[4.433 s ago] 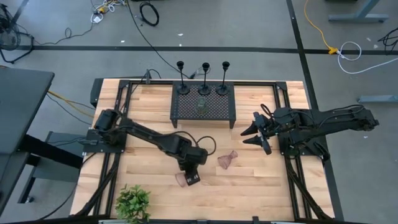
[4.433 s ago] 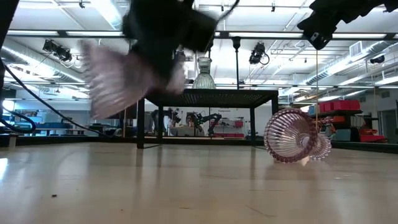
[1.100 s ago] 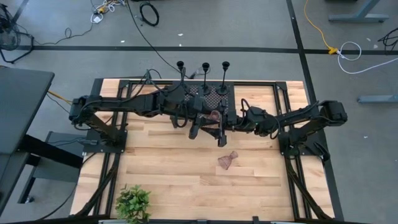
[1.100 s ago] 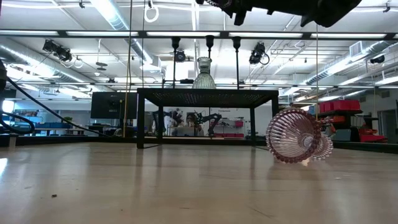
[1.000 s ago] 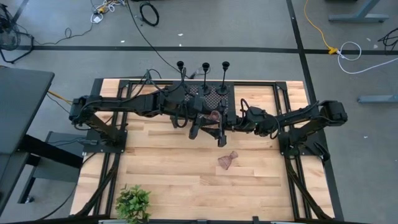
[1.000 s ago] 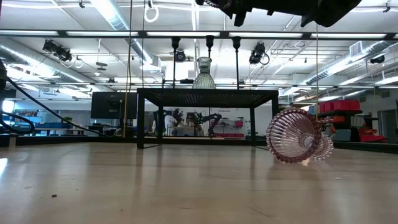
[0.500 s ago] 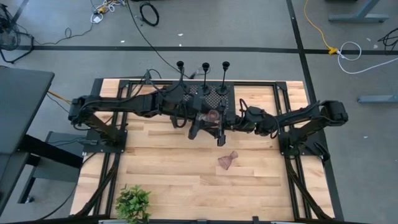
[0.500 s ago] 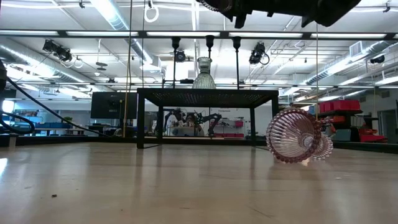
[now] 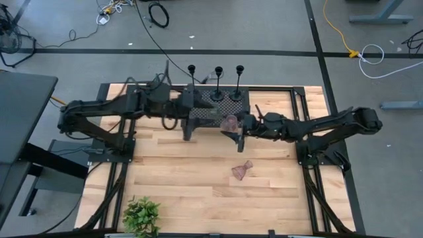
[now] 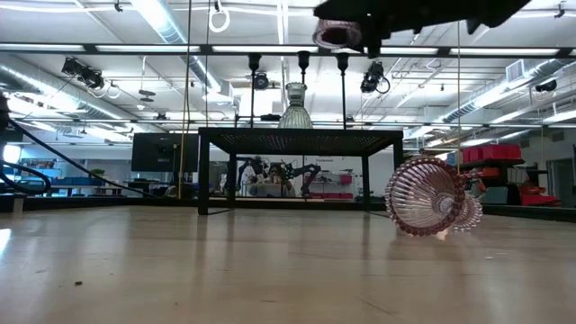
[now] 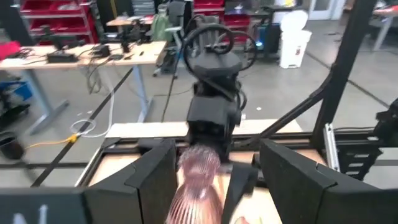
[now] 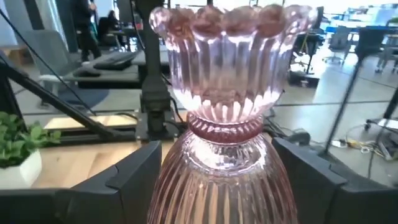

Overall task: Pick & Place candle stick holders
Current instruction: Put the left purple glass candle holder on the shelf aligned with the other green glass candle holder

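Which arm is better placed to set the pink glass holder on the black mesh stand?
Right. The right pincer grips the pink glass holder at the black mesh stand; the left pincer is open and empty.

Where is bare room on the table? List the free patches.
Free: wood between plant and fallen glass; also from that glass to the table's right edge. Crowded: the stand with stems, where the left gripper and right gripper, holding a second glass, meet.

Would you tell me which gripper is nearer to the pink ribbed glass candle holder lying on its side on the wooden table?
Right. The right gripper, holding another pink holder, hangs just behind the fallen pink glass holder; the left gripper is farther off, to its left.
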`<state>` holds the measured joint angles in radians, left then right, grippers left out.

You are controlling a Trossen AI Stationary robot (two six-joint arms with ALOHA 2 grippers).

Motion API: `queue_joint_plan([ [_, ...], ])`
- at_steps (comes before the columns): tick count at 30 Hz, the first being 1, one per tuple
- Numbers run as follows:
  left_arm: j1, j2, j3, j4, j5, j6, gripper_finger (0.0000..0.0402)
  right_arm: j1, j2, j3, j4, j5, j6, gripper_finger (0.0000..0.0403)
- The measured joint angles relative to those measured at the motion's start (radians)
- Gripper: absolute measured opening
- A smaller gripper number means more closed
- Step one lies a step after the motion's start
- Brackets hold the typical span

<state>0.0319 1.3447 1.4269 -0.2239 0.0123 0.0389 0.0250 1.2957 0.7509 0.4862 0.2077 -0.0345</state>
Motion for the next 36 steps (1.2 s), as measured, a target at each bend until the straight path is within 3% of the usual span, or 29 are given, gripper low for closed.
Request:
queue_joint_plan([
  [5, -0.001, -0.048, -0.001, -0.162, -0.068, -0.001, 0.0233, 0.0, -0.058, -0.115, 0.008, 0.105, 0.031, 0.0274],
  [11, -0.001, -0.072, 0.0, -0.299, -0.159, -0.006, 0.0233, -0.021, -0.098, -0.295, 0.246, 0.14, 0.101, 0.0274],
  [15, 0.0, -0.071, -0.002, -0.342, -0.205, -0.006, 0.0233, -0.059, -0.095, -0.357, 0.31, 0.181, 0.14, 0.0274],
  [26, 0.0, -0.07, -0.136, -0.319, -0.252, -0.009, 0.0233, -0.182, -0.073, -0.361, 0.276, 0.12, 0.191, 0.027],
  [36, 0.0, -0.085, -0.271, -0.206, -0.297, -0.032, 0.0233, -0.228, -0.006, -0.361, 0.27, 0.113, 0.222, 0.0265],
])
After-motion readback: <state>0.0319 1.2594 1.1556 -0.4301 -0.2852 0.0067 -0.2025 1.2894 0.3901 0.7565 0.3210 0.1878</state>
